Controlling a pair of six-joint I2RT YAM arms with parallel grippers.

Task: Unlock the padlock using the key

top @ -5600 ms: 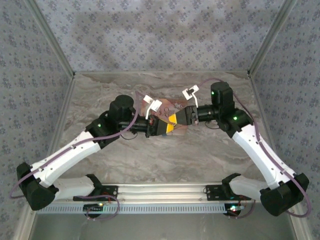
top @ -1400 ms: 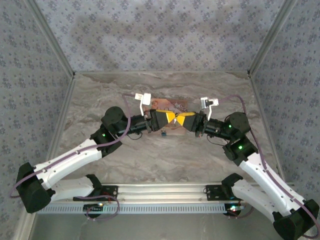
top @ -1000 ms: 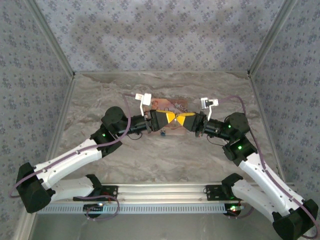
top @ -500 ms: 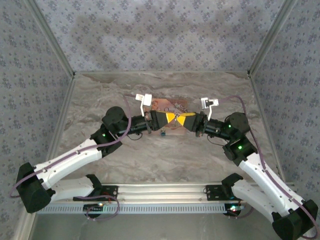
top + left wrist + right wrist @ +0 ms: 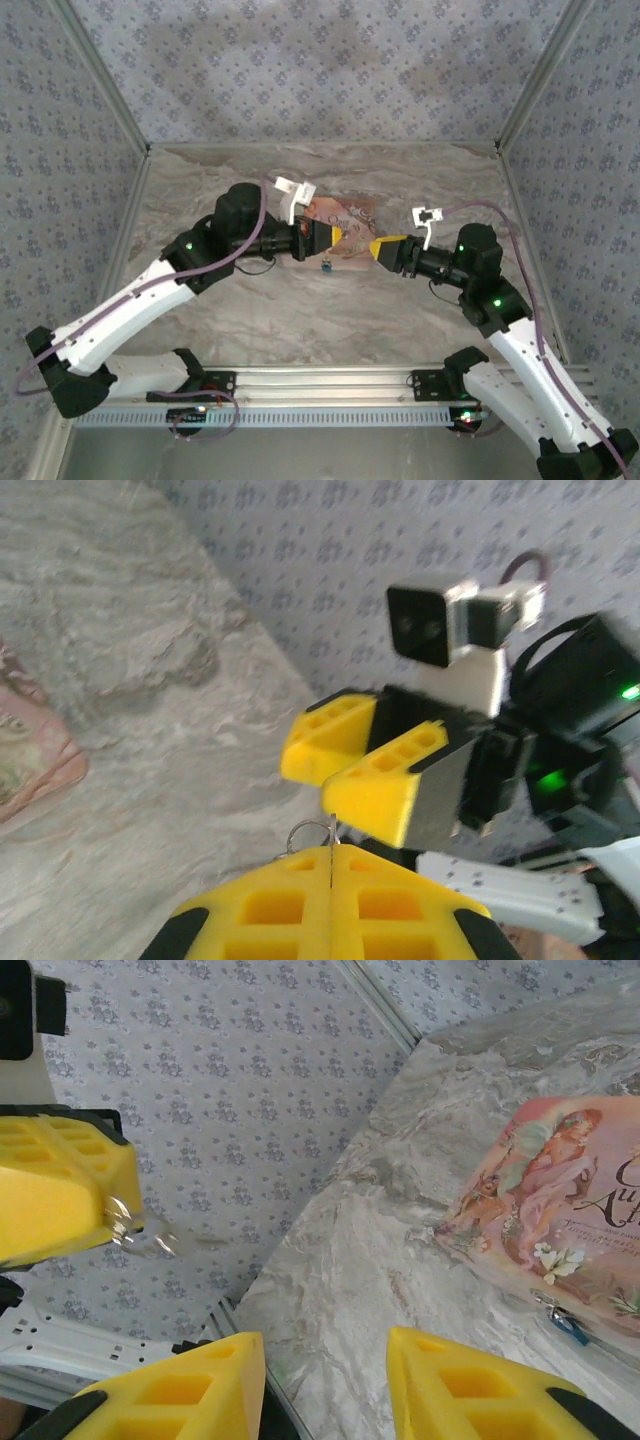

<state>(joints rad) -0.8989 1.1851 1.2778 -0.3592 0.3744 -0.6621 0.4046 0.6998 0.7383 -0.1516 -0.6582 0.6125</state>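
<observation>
Pinching a thin silver metal key [image 5: 325,832] between its clenched yellow fingers, the left gripper [image 5: 334,233] points its tip toward the right gripper [image 5: 375,246]. The right gripper faces it a short way off, with its own yellow fingers parted and nothing between them. Below the left gripper's tip, toward the arm bases, the small blue padlock with a silver shackle [image 5: 326,266] lies on the grey marble-patterned table [image 5: 300,310], at the near edge of a flat pink illustrated card [image 5: 347,212].
</observation>
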